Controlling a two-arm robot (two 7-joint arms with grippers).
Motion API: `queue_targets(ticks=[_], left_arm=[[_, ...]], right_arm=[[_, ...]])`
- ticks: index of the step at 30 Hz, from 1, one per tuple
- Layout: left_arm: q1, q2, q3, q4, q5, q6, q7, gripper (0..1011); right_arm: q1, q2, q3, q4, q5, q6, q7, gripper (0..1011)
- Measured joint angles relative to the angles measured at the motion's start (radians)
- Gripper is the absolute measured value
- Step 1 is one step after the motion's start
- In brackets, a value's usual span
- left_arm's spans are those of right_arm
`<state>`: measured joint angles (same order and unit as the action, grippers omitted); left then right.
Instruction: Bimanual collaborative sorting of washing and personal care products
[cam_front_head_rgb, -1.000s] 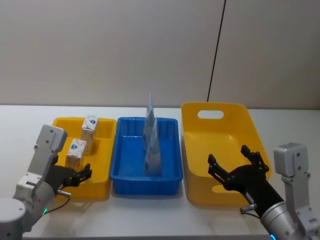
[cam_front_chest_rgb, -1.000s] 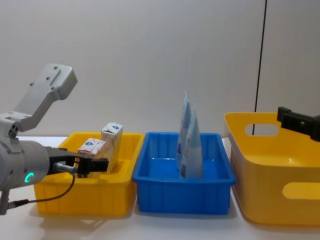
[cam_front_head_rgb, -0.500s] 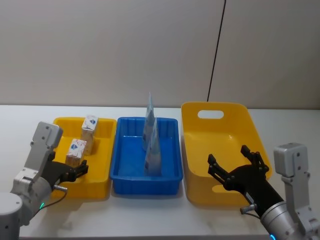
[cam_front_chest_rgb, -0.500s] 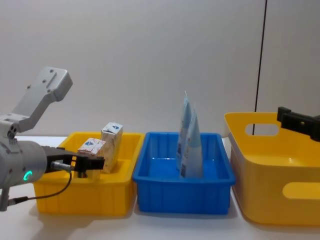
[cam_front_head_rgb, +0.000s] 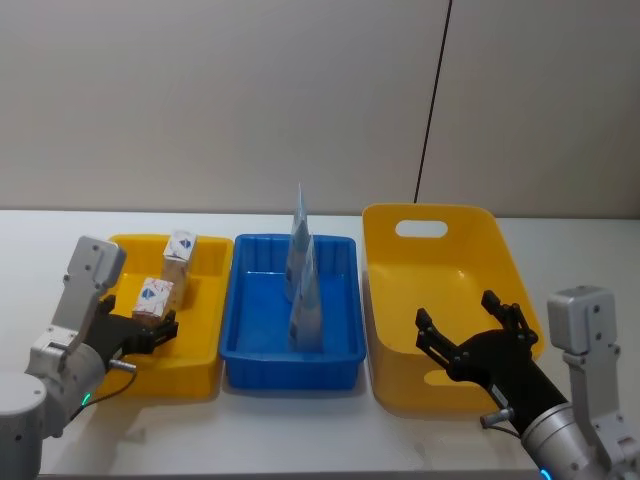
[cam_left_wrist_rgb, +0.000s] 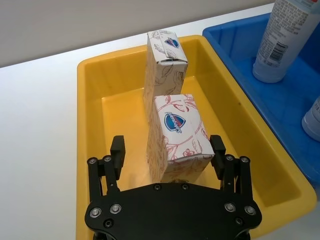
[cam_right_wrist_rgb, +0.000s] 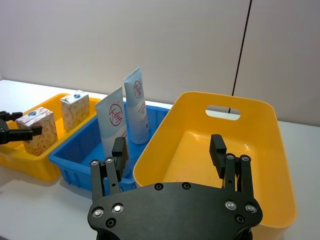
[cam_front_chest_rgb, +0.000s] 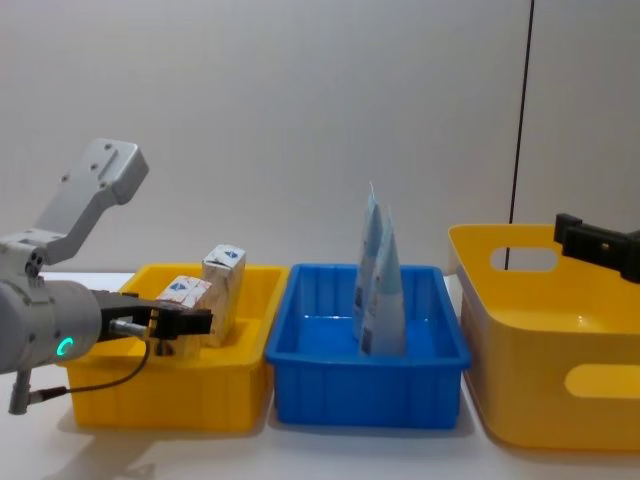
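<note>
**Left end effector lines up on the near carton**

Over the last second my left end effector (cam_left_wrist_rgb: 167, 146) has crept forward into the shallow yellow plastic tray (cam_left_wrist_rgb: 90, 105). Its fingers now stand wide apart either side of the boxy white cardboard carton with red leafy print (cam_left_wrist_rgb: 177, 132), gripping nothing. I judge a grasp comes next. A second white carton (cam_left_wrist_rgb: 164, 60) stands just behind. Two smooth pale blue tapered squeeze tubes (cam_front_head_rgb: 306, 300) stand upright in the blue plastic tray (cam_front_head_rgb: 290, 372). My right end effector (cam_right_wrist_rgb: 168, 145) still hovers spread open and empty over the deep yellow handled bin (cam_front_head_rgb: 400, 385).
</note>
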<state>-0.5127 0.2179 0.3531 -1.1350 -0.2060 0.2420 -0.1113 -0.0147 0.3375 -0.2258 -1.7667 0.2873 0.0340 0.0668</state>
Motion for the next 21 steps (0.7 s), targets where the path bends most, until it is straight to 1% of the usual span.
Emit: queue_targets(ticks=[5,7,9,11,13,14,18,19,20,21], left_arm=[[-0.020,-0.010,-0.001,0.039,0.002,-0.018,-0.012,906],[-0.028,-0.013,-0.002,0.054,0.003,-0.026,-0.017,837],[-0.032,-0.016,-0.003,0.064,0.003,-0.029,-0.020,809],[-0.037,-0.019,-0.004,0.073,0.005,-0.034,-0.024,731],[-0.040,-0.020,-0.005,0.078,0.005,-0.036,-0.026,688],[-0.042,-0.022,-0.005,0.083,0.006,-0.037,-0.028,632],[-0.045,-0.024,-0.008,0.090,0.009,-0.039,-0.030,547],[-0.046,-0.024,-0.008,0.091,0.009,-0.039,-0.031,474],[-0.046,-0.025,-0.009,0.091,0.010,-0.039,-0.031,474],[-0.046,-0.025,-0.010,0.091,0.010,-0.039,-0.032,410]], right_arm=[[0.000,0.000,0.000,0.000,0.000,0.000,0.000,1000],[0.000,0.000,0.000,0.000,0.000,0.000,0.000,1000],[0.000,0.000,0.000,0.000,0.000,0.000,0.000,1000],[0.000,0.000,0.000,0.000,0.000,0.000,0.000,1000],[0.000,0.000,0.000,0.000,0.000,0.000,0.000,1000],[0.000,0.000,0.000,0.000,0.000,0.000,0.000,1000],[0.000,0.000,0.000,0.000,0.000,0.000,0.000,1000],[0.000,0.000,0.000,0.000,0.000,0.000,0.000,1000],[0.000,0.000,0.000,0.000,0.000,0.000,0.000,1000],[0.000,0.000,0.000,0.000,0.000,0.000,0.000,1000]])
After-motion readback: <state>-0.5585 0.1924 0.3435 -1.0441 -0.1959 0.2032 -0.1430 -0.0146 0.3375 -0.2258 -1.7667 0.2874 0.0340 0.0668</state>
